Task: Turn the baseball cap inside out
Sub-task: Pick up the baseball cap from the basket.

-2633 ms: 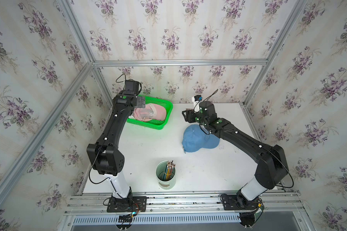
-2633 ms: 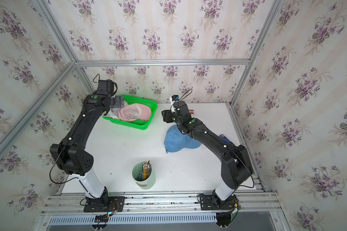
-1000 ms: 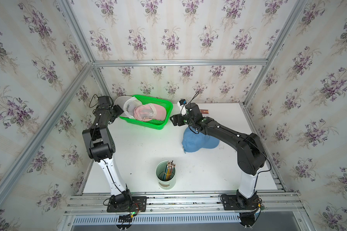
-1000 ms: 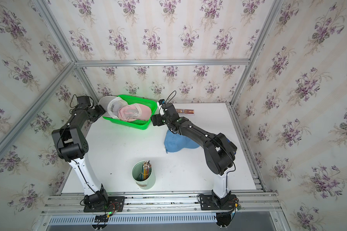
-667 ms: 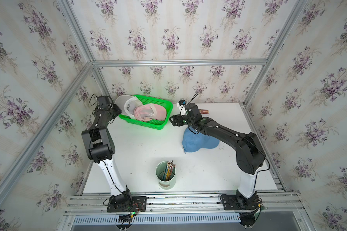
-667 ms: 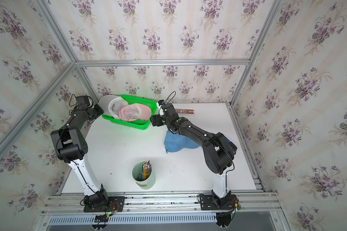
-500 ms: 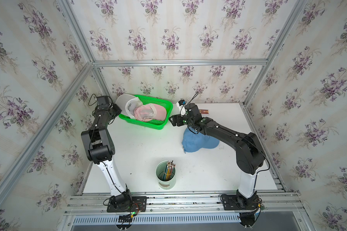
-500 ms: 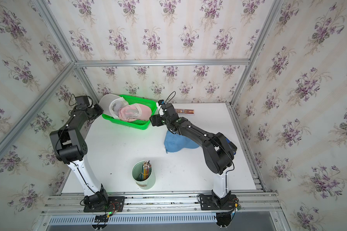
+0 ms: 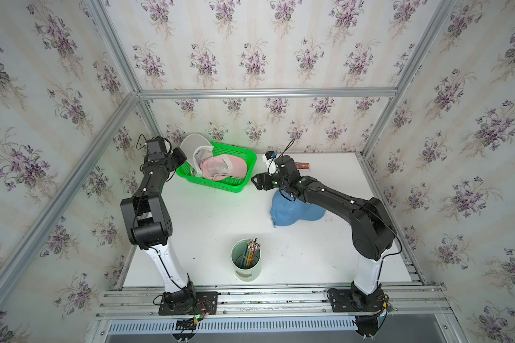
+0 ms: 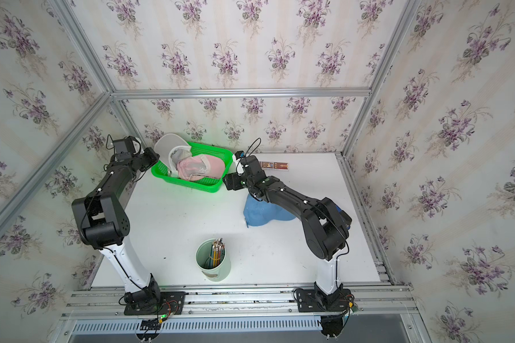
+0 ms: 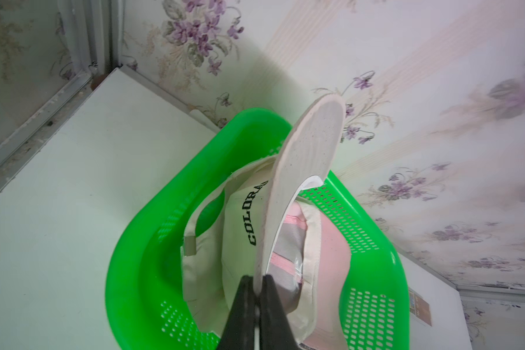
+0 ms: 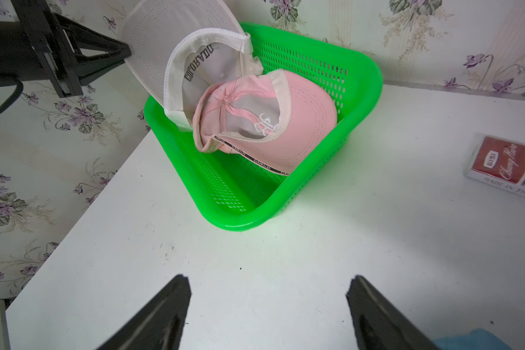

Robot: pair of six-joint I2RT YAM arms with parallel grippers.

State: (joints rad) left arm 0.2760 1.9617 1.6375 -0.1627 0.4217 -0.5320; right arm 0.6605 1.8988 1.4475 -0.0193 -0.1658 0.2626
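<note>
Clamping the brim of the white cap (image 11: 243, 224), the left gripper (image 11: 257, 281) holds its crown inside the green basket (image 11: 128, 242). The right gripper (image 12: 269, 278) hovers spread and empty above the table (image 12: 346, 242).

a white tabletop (image 9: 217, 219) fills the middle of both top views, matte and lightly speckled with dark marks. cream wallpaper with pale stripes and purple flower sprigs covers the back wall (image 9: 265, 44) at 12 o'clock, the left wall (image 9: 42, 112) at 9 o'clock and the right wall (image 9: 473, 118) at 3 o'clock. an aluminium bar (image 9: 265, 93) runs across the back wall, and slanting aluminium posts (image 9: 110, 44) mark the corners. at 6 o'clock aluminium rails (image 9: 280, 300) edge the table, with a slotted grille (image 9: 280, 327) just below. the light is even and soft.
</note>
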